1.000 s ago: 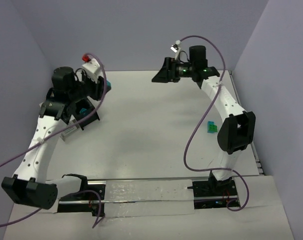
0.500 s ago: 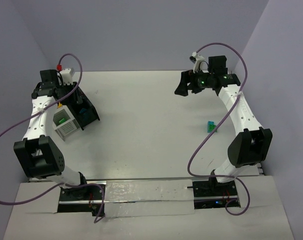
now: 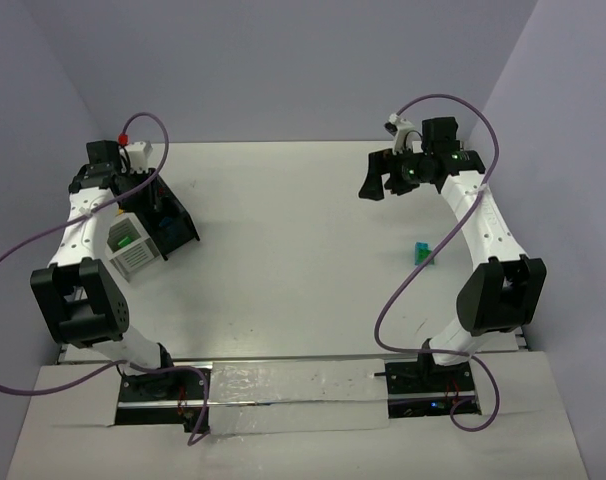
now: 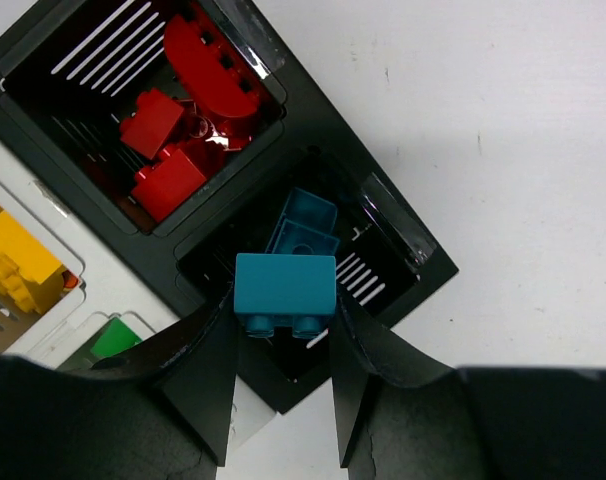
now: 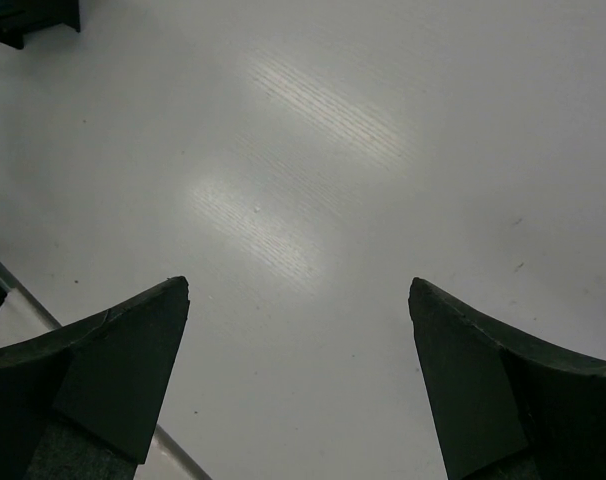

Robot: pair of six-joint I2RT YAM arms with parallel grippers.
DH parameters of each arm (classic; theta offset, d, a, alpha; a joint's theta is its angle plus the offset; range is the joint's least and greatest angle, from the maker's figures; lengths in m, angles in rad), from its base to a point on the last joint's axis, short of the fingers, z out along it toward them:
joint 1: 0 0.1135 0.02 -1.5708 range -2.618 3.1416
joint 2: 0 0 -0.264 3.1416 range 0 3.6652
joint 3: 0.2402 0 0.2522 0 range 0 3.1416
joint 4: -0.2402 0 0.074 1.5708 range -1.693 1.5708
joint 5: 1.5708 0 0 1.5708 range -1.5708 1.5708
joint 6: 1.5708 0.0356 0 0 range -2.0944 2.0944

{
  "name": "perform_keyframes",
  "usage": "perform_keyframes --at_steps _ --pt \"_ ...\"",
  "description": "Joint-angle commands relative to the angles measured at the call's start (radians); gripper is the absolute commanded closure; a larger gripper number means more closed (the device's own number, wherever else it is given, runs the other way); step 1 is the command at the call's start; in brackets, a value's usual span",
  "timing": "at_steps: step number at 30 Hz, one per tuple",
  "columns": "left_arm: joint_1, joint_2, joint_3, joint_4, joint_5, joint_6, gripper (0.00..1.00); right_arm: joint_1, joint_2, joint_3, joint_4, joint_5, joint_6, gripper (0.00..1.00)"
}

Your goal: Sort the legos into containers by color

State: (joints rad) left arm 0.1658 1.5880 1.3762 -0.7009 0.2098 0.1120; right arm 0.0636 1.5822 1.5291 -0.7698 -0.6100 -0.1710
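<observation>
My left gripper (image 4: 283,300) is shut on a teal brick (image 4: 284,293) and holds it over a black bin (image 4: 403,262) that has another teal brick (image 4: 303,228) in it. The neighbouring black bin (image 4: 43,55) holds several red bricks (image 4: 169,180). Yellow bricks (image 4: 18,262) and a green brick (image 4: 113,338) lie in white bins. In the top view the left gripper (image 3: 161,212) hangs over the container cluster (image 3: 135,256) at the far left. My right gripper (image 3: 375,182) is open and empty above bare table. A teal and green brick pair (image 3: 421,253) lies on the table at the right.
The table (image 3: 283,260) is white with purple walls around it. Purple cables loop off both arms. The right wrist view shows only table (image 5: 303,150) and a dark corner at top left (image 5: 28,18).
The left arm has swung left and brought the teal brick over the bins. The right gripper has moved right and a little nearer. Little differs from half a second ago.
</observation>
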Motion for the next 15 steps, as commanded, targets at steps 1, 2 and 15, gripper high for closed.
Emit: perform_keyframes --at_steps 1,2,15 --pt "-0.002 0.039 0.025 0.031 -0.009 0.015 0.75 -0.03 -0.036 -0.006 -0.059 0.058 -0.055 0.04" --pt "0.0 0.043 0.034 0.028 -0.006 0.022 0.7 -0.039 -0.035 -0.01 -0.069 0.07 -0.073 0.05" --pt "-0.021 -0.005 0.139 -0.04 0.053 0.102 0.25 -0.181 -0.098 -0.168 -0.226 0.263 -0.291 0.16"
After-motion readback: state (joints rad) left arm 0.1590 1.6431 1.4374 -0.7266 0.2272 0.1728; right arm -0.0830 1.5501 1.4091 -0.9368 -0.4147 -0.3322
